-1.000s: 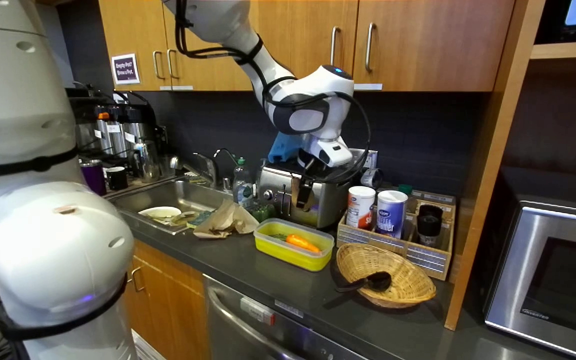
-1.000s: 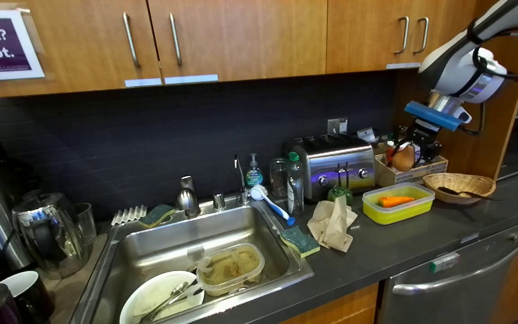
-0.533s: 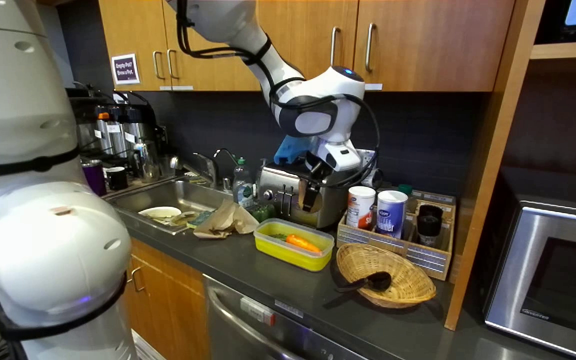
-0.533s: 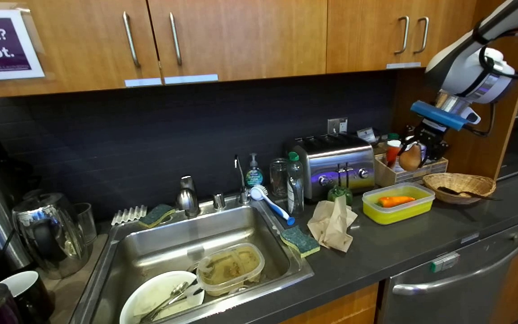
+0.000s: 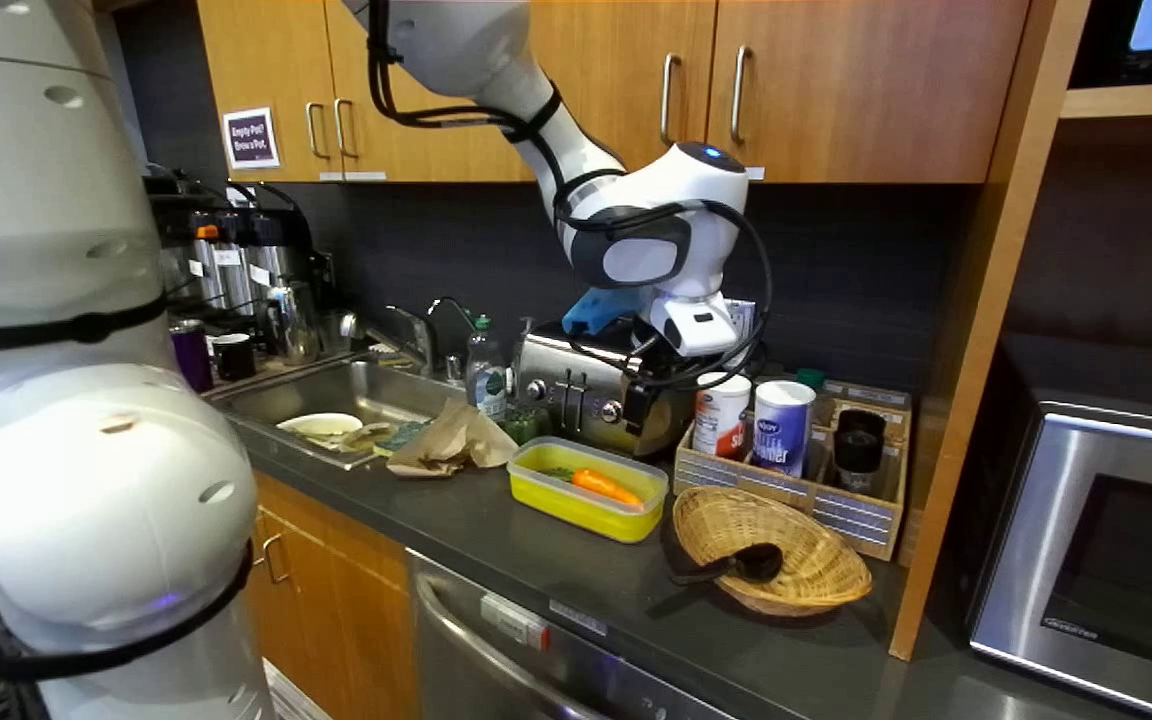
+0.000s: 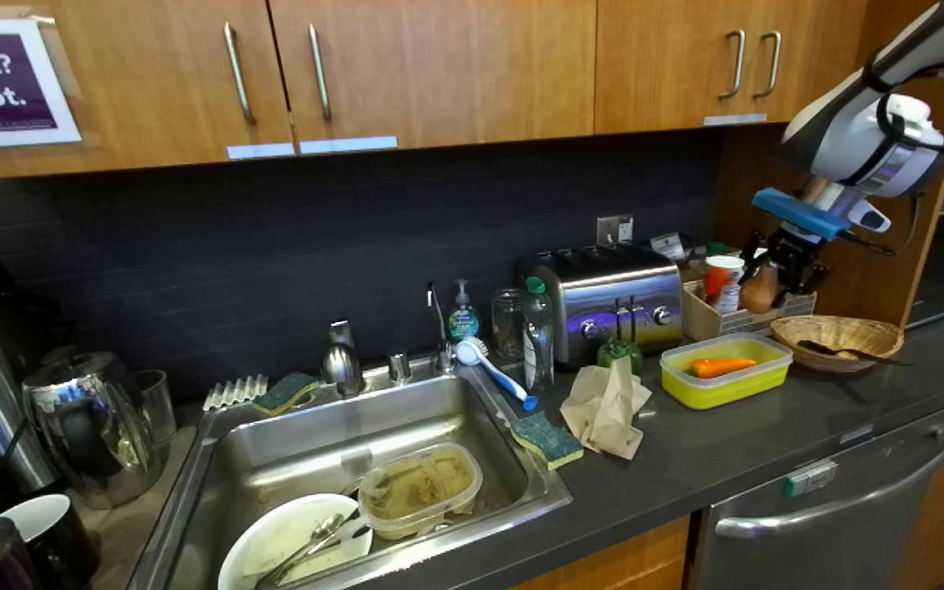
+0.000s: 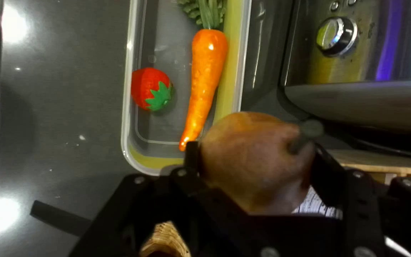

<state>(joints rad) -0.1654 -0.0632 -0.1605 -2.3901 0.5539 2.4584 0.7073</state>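
I'm holding a brown fruit (image 7: 253,178) in my gripper (image 7: 256,157) above the surface (image 7: 66,125), the fingers (image 7: 192,156) standing apart around it. Lower than the gripper, a yellow tub (image 5: 576,510) is sitting near, a carrot (image 7: 206,67) and a red fruit (image 7: 144,84) lying inside. A toaster (image 6: 624,287) is standing beside the gripper, a wicker basket (image 6: 857,334) resting below.

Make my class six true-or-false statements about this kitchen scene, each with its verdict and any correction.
1. The gripper holds a brown, stemmed object. True.
2. The brown, stemmed object rests in the sink. False: the gripper holds it aloft.
3. The carrot and a red item lie in the yellow container. True.
4. The red item touches the carrot. False: they lie apart.
5. A green-capped bottle stands beside the toaster. True.
6. The toaster lies on its side. False: it stands upright.
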